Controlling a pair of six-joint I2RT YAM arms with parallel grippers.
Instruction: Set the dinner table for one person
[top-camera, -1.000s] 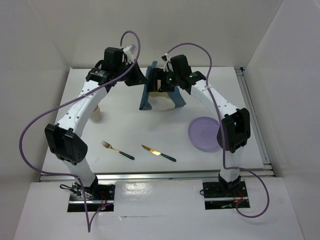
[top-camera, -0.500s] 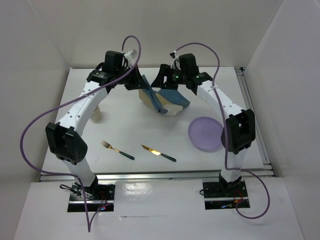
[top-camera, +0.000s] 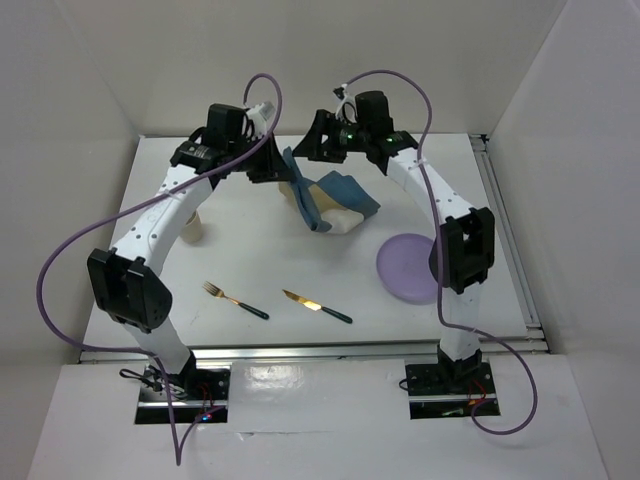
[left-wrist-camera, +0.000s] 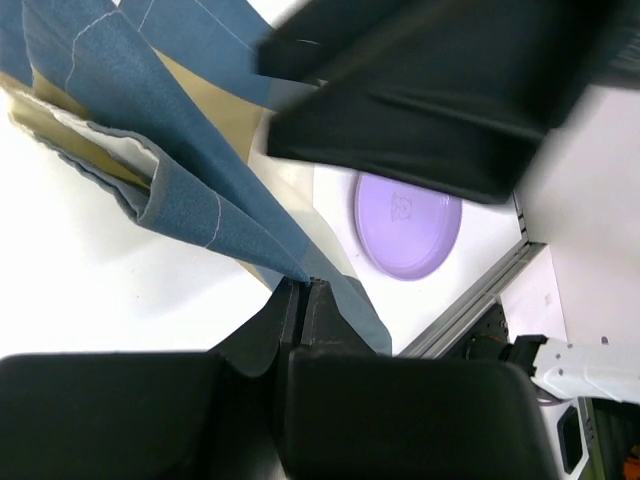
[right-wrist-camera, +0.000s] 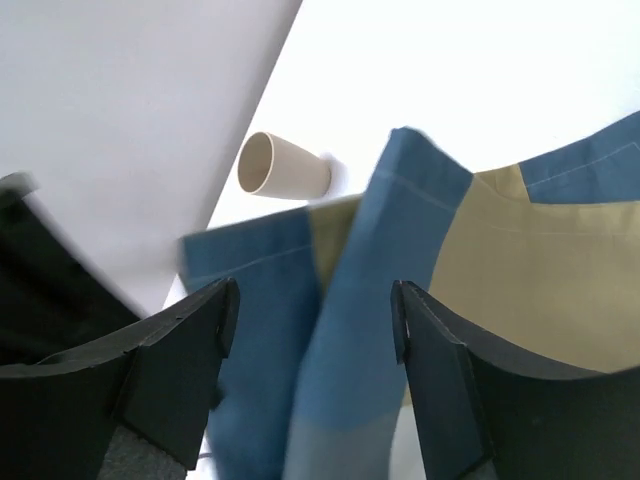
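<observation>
Placemat (top-camera: 338, 190) slumped onto dinner table (top-camera: 300, 262) below spread right tool (right-wrist-camera: 312, 315); left tool (left-wrist-camera: 303, 291) pinches it.

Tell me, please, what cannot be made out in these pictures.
- Top view: the left arm hides part of the cup; the right arm covers the plate at its right edge.
- Left wrist view: a blurred dark shape hides part of the placemat.
- Right wrist view: the bottom edge cuts off the placemat.

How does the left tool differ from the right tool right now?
The left tool is pinched shut on a blue edge of the striped placemat; the right tool is open and grips nothing. The left tool's jaws meet, while the right tool's stand wide apart. Both are at the far side of the dinner table, by the placemat.
</observation>
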